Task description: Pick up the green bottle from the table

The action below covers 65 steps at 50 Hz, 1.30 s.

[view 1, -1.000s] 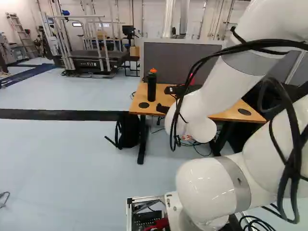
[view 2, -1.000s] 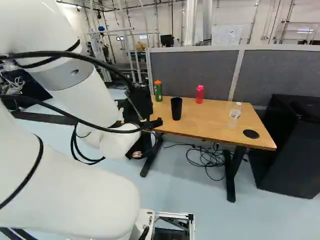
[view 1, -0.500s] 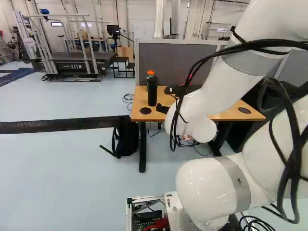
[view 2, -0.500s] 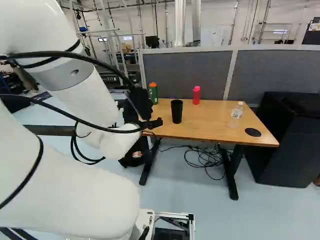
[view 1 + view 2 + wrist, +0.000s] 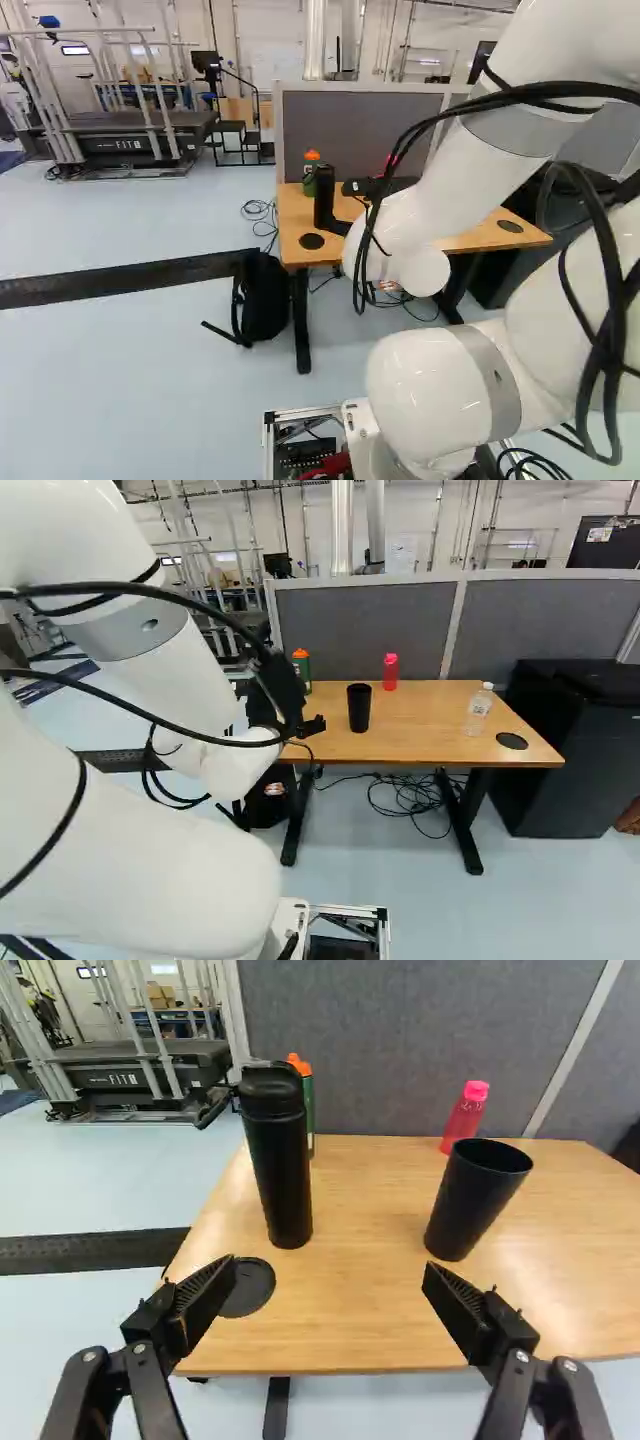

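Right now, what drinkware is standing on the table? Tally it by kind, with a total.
Bottles: 4 (green bottle, black bottle, pink bottle, clear bottle)
Cups: 1 (black cup)
Total: 5

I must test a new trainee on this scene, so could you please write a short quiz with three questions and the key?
1. In the wrist view, what partly hides the green bottle?
a) the pink bottle
b) the black bottle
c) the black cup
2. True or false: the hand is open and grips nothing.
3. Fill in: the cap of the green bottle is ____ in colour.

Key: 1 b; 2 true; 3 orange
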Tool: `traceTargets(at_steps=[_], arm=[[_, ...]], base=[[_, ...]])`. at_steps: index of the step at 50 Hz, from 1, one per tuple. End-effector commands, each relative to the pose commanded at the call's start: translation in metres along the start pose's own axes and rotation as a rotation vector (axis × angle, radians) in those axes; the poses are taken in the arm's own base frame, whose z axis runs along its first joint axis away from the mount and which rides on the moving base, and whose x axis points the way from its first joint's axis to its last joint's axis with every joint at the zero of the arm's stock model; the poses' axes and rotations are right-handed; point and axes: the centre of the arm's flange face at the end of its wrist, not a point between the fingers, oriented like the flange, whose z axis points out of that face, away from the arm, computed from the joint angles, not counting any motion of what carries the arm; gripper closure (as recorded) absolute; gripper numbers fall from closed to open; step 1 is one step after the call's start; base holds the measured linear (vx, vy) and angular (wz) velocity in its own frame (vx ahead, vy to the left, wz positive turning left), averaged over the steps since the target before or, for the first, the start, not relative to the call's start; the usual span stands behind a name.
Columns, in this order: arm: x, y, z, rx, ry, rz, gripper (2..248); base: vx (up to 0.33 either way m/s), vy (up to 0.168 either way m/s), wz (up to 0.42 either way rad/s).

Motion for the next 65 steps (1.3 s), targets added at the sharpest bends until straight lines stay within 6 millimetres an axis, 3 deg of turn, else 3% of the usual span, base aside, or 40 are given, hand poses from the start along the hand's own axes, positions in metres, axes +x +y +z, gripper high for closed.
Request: traceTargets(at_steps=[29, 65], arm=[[0.0, -0.0044, 0.0, 0.015, 0.0, -0.005, 2], [0.0089, -0.0058, -0.005, 0.021, 0.039, -0.007, 2]], base=[[0.104, 0.228, -0.03], [0.002, 0.007, 0.0]])
